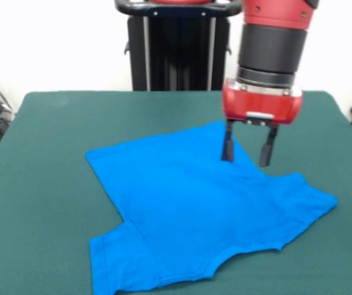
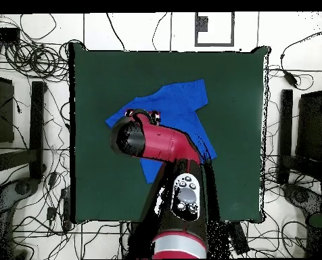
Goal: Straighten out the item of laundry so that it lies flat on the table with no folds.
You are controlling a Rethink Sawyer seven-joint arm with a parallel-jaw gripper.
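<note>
The item of laundry (image 1: 194, 209) is a bright blue T-shirt spread on the green table (image 1: 47, 184), with its sleeves toward the front left and right and its far corner pointing at the robot. My gripper (image 1: 247, 153) stands open, both dark fingers pointing down over the shirt's far right edge, tips well above the fabric. In the overhead view the red arm covers much of the shirt (image 2: 180, 101), and the gripper itself is hidden beneath the arm's wrist (image 2: 133, 135).
The robot's black pedestal (image 1: 176, 55) stands at the table's far edge. Cables and dark stands (image 2: 35, 128) lie on the floor around the table in the overhead view. Bare green felt (image 2: 238, 135) surrounds the shirt on all sides.
</note>
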